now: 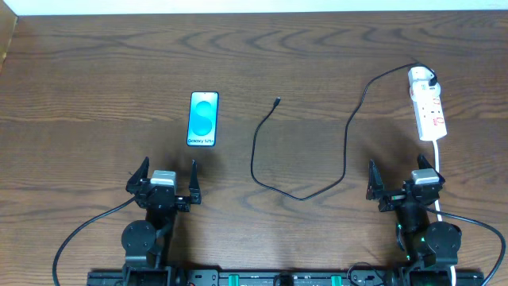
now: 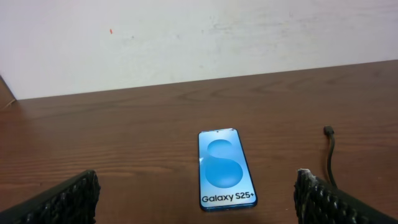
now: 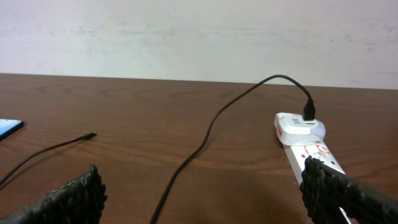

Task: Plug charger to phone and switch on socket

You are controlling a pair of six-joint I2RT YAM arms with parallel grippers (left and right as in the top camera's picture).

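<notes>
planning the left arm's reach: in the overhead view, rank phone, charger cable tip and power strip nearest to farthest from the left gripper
1. phone, just ahead of the left gripper
2. charger cable tip, toward the middle
3. power strip, far right side

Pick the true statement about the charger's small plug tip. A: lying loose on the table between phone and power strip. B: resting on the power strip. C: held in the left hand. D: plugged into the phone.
A: the charger tip lies on the bare table, apart from the phone.
</notes>
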